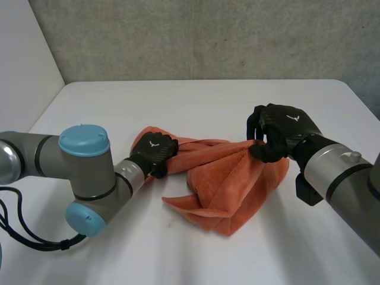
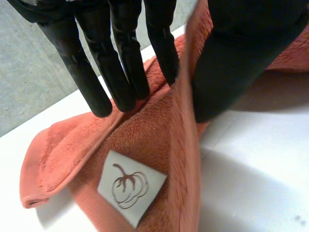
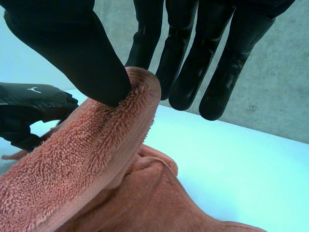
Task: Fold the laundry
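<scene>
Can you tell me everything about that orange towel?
The towel is orange-pink, fluffy terry cloth with a flat hemmed edge and a white label that has a pumpkin drawn on it. It is crumpled, not yet folded. Its upper part stretches like a rope between the two hands, and the rest sags onto the white table. The left hand pinches one end between fingers and thumb. The right hand pinches the edge at the other end the same way.
</scene>
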Motion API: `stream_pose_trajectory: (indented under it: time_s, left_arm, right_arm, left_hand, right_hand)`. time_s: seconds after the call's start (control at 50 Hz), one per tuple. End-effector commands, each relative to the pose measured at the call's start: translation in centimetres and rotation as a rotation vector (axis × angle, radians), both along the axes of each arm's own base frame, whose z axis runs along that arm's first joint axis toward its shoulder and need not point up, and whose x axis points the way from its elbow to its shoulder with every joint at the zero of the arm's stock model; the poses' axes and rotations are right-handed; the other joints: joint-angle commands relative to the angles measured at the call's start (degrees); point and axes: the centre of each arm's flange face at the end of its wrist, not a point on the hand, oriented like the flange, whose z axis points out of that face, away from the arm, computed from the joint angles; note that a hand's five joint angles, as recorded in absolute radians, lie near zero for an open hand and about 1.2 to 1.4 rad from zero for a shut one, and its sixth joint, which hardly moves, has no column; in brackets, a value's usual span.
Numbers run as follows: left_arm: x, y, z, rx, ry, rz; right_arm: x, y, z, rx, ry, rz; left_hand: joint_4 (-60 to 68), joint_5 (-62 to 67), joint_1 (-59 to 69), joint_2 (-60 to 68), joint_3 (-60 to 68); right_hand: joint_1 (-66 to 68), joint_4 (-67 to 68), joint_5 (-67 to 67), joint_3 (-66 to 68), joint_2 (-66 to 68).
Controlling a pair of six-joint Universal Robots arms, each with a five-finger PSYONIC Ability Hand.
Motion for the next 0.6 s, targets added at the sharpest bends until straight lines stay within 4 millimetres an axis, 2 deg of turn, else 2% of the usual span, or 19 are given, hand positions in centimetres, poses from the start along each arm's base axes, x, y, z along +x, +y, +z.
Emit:
stream_pose_trajectory:
  time_s: [0.02, 0.08, 0.12, 0.2, 0.24, 0.28, 0.3, 0.32, 0.34, 0.36, 0.38, 0.4, 0.44, 0.46, 0.48, 0.5, 0.52, 0.54, 0.6]
  left_arm:
    - [0.0, 0.6, -0.1, 0.005, -0.012, 0.017]
    - [0.0, 1.0, 0.0, 0.007, -0.016, 0.012]
    - [0.1, 1.2, 0.2, 0.002, -0.018, 0.009]
    - [0.1, 1.0, 1.8, -0.038, -0.002, 0.008]
    - [0.1, 0.7, 2.8, -0.064, 0.009, 0.012]
    - [0.1, 0.1, 4.1, -0.102, 0.027, 0.018]
    - [-0.1, -0.6, 6.1, -0.161, 0.056, 0.023]
    - [-0.4, -1.3, 8.7, -0.23, 0.095, 0.025]
    - [-0.4, -1.3, 8.7, -0.23, 0.096, 0.025]
    - [-0.5, -2.0, 11.5, -0.305, 0.135, 0.031]
    - [-0.2, -2.8, 14.6, -0.386, 0.176, 0.046]
    - [-0.2, -2.8, 14.6, -0.387, 0.177, 0.046]
    - [0.3, -3.2, 21.2, -0.554, 0.262, 0.064]
    - [0.4, -3.2, 21.2, -0.555, 0.263, 0.064]
    - [0.6, -2.8, 24.2, -0.63, 0.302, 0.066]
    - [0.6, -2.8, 24.2, -0.631, 0.303, 0.066]
    - [1.0, -2.3, 26.4, -0.686, 0.334, 0.073]
    - [1.4, -1.7, 28.1, -0.727, 0.356, 0.078]
    - [2.1, -0.5, 29.8, -0.762, 0.373, 0.078]
  right_arm:
    - [-0.5, -0.3, -0.6, 0.015, 0.048, 0.015]
    - [-0.2, -0.7, -1.7, 0.01, 0.105, 0.037]
    - [0.1, -2.2, -4.2, 0.043, 0.191, 0.048]
    - [0.8, -3.5, -6.0, 0.051, 0.259, 0.062]
    - [1.1, -4.4, -6.3, 0.04, 0.276, 0.065]
    - [2.0, -6.8, -5.2, -0.034, 0.276, 0.047]
    - [2.0, -6.8, -5.2, -0.035, 0.276, 0.047]
    - [2.4, -8.0, -3.8, -0.089, 0.259, 0.028]
    - [2.9, -9.4, -1.2, -0.178, 0.226, 0.002]
    - [2.9, -9.4, -1.2, -0.179, 0.226, 0.001]
    - [3.2, -10.4, 1.8, -0.275, 0.189, -0.028]
    - [3.2, -10.5, 1.8, -0.275, 0.189, -0.028]
    - [3.3, -11.5, 8.5, -0.479, 0.094, -0.099]
    - [3.3, -11.5, 8.5, -0.48, 0.093, -0.1]
    - [3.3, -11.4, 11.6, -0.58, 0.041, -0.125]
    - [3.0, -10.9, 14.2, -0.676, -0.004, -0.145]
    - [3.0, -10.9, 14.2, -0.677, -0.005, -0.145]
    - [2.7, -10.2, 16.3, -0.753, -0.042, -0.159]
    - [2.3, -8.6, 18.0, -0.819, -0.069, -0.159]
  left_hand:
    - [27.5, 27.6, 27.7, 27.4, 27.5]
    - [27.5, 27.6, 27.7, 27.4, 27.5]
    - [27.5, 27.6, 27.7, 27.4, 27.5]
    - [27.5, 27.6, 27.7, 27.4, 27.5]
    - [27.5, 27.6, 27.7, 27.4, 27.5]
    - [27.5, 27.6, 27.7, 27.4, 27.5]
    - [27.5, 27.6, 27.7, 27.4, 27.5]
    - [27.5, 27.6, 27.7, 27.4, 27.5]
    - [27.5, 27.6, 27.7, 27.4, 27.5]
    - [27.5, 27.6, 27.7, 27.4, 27.5]
    - [27.5, 27.6, 27.7, 27.4, 27.5]
    - [27.5, 27.6, 27.7, 27.4, 27.5]
    - [27.5, 27.6, 27.7, 27.4, 27.5]
    - [27.5, 27.6, 27.7, 27.4, 27.5]
    - [27.5, 27.6, 27.7, 27.4, 27.5]
    - [27.5, 27.6, 27.7, 27.4, 27.5]
    - [27.5, 27.6, 27.7, 27.4, 27.5]
    - [27.5, 27.6, 27.7, 27.4, 27.5]
    - [27.5, 27.6, 27.7, 27.4, 27.5]
  right_hand:
    - [24.4, 12.1, 13.5, 12.2, 12.3]
    - [24.4, 12.1, 13.5, 12.2, 12.3]
    - [24.4, 12.1, 13.5, 12.2, 12.3]
    - [24.4, 12.1, 13.5, 12.2, 12.3]
    - [24.4, 12.1, 13.5, 12.2, 12.3]
    - [24.4, 12.1, 13.5, 12.2, 12.3]
    - [24.4, 12.1, 13.5, 12.2, 12.3]
    - [24.4, 12.1, 13.5, 12.2, 12.3]
    - [24.4, 12.1, 13.5, 12.2, 12.3]
    - [24.4, 12.1, 13.5, 12.2, 12.3]
    - [24.4, 12.1, 13.5, 12.2, 12.3]
    - [24.4, 12.1, 13.5, 12.2, 12.3]
    - [24.4, 12.1, 13.5, 12.2, 12.3]
    - [24.4, 12.1, 13.5, 12.2, 12.3]
    - [24.4, 12.1, 13.5, 12.2, 12.3]
    - [24.4, 12.1, 13.5, 12.2, 12.3]
    - [24.4, 12.1, 13.5, 12.2, 12.3]
    - [24.4, 12.1, 13.5, 12.2, 12.3]
    - [24.4, 12.1, 13.5, 12.2, 12.3]
